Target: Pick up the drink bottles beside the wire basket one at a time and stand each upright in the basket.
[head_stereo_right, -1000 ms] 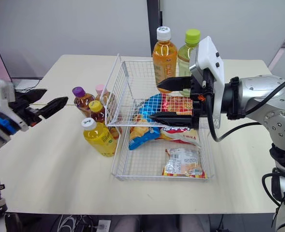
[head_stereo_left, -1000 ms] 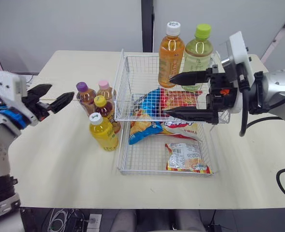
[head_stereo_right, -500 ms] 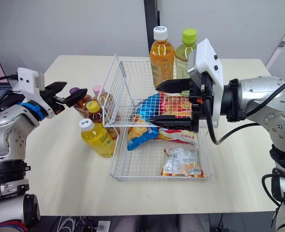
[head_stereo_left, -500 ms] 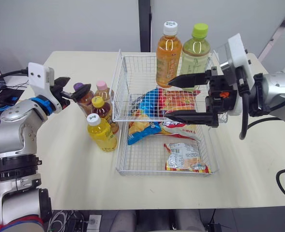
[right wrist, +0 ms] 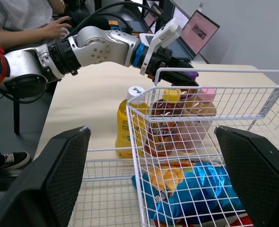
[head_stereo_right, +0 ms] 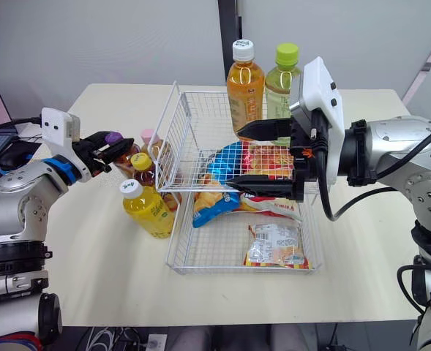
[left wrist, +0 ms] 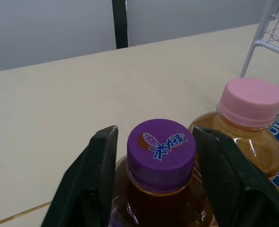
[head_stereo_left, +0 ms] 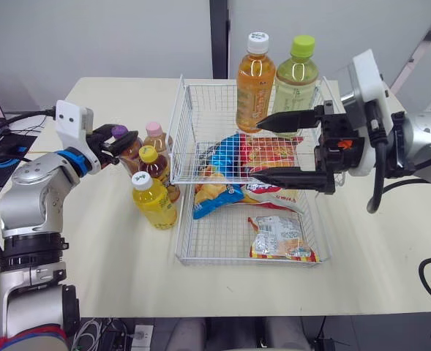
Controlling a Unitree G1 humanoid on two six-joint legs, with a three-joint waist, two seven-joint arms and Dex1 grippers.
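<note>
Now that L gripper [left wrist: 153,135] has closed in from well off, purple-cap bottle [left wrist: 161,147] sits between its spread fingers, unpinched. Looks ready to clamp, then lift into wire basket [head_stereo_left: 177,117]. R gripper [head_stereo_left: 257,147] gapes wide above basket.

This is probably an office or robotics lab: off the left end of the pale table [head_stereo_left: 98,248] stand open laptops [right wrist: 196,31] with a person [right wrist: 16,14] sitting at them, plain grey wall panels [head_stereo_left: 91,36] rise behind the table, and loose cables [head_stereo_left: 91,330] lie beneath it.
</note>
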